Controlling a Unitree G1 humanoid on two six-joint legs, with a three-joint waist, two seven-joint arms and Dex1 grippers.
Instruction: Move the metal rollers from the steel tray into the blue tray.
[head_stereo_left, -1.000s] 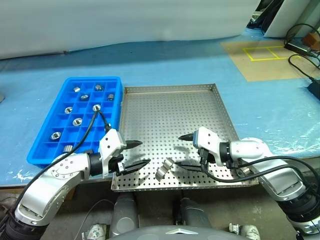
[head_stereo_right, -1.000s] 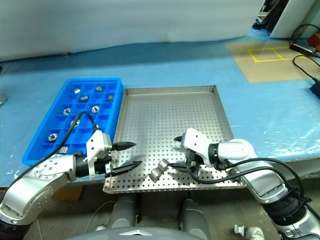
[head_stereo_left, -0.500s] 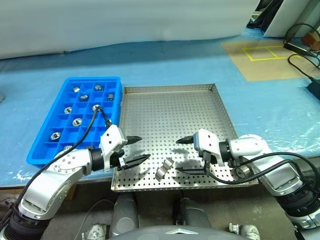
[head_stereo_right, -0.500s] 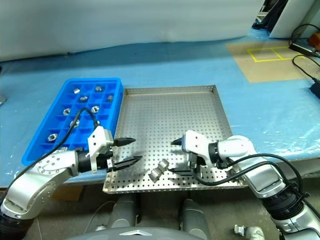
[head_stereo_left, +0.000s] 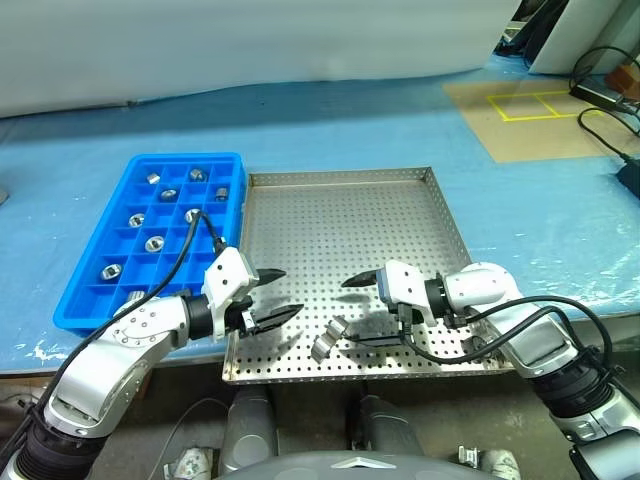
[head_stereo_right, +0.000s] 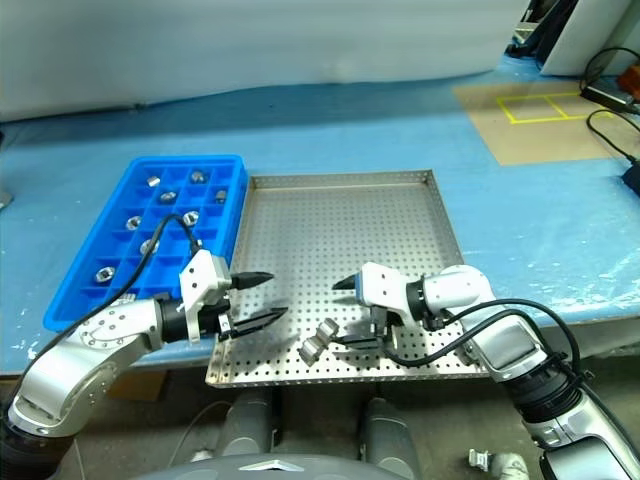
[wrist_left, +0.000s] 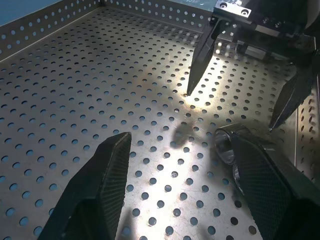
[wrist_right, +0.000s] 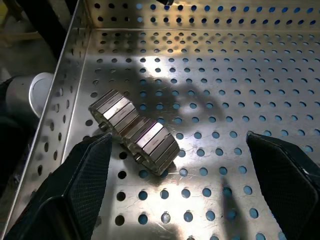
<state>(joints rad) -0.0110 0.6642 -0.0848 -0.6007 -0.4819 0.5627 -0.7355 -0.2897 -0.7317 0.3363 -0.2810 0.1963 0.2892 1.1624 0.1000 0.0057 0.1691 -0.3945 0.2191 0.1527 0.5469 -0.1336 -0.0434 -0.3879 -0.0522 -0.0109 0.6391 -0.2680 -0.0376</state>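
Steel rollers (head_stereo_left: 329, 338), two lying side by side near the steel tray's (head_stereo_left: 440, 215) front rim, sit between both spread, empty pincers; the right gripper (head_stereo_left: 365, 310) is nearer than the left gripper (head_stereo_left: 278, 296).

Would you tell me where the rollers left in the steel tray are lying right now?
The metal rollers lie side by side near the steel tray's front rim, between the left gripper and right gripper.
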